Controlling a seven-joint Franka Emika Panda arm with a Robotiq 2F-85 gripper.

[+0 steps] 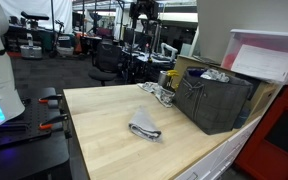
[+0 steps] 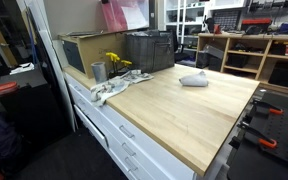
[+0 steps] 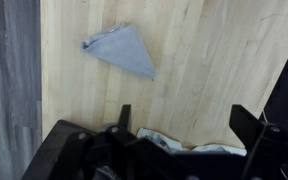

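Fingers of my tool (image 3: pixel 182 112) stand wide apart along the bottom of the wrist view and grip nothing. I hang well above the surface (image 3: pixel 219 55), probably so that the wood below stays in sight. Between the fingers, at the bottom edge of the frame, a crumpled rag (image 3: pixel 189 148) peeks out. It sits lower in the picture than anything else, though I cannot tell how far under me it lies.

Farther up, in the upper left of that view, a folded cloth (image 3: pixel 122 50) lies flat on the wood as a neat triangle. It is well apart from the rag and touches nothing. Lying alone like that, I judge it easy to come down on from above.

In an exterior view the same cloth (image 1: pixel 144 126) sits at the centre of the frame, with the rag (image 1: pixel 159 92) heaped just beside a dark crate (image 1: pixel 214 100). Beyond these, a metal cup (image 2: pixel 99 71) with yellow flowers (image 2: pixel 116 62) and a cardboard box (image 2: pixel 84 50) crowd the upper right of the frame. They seem to be pushed back to keep the middle free.
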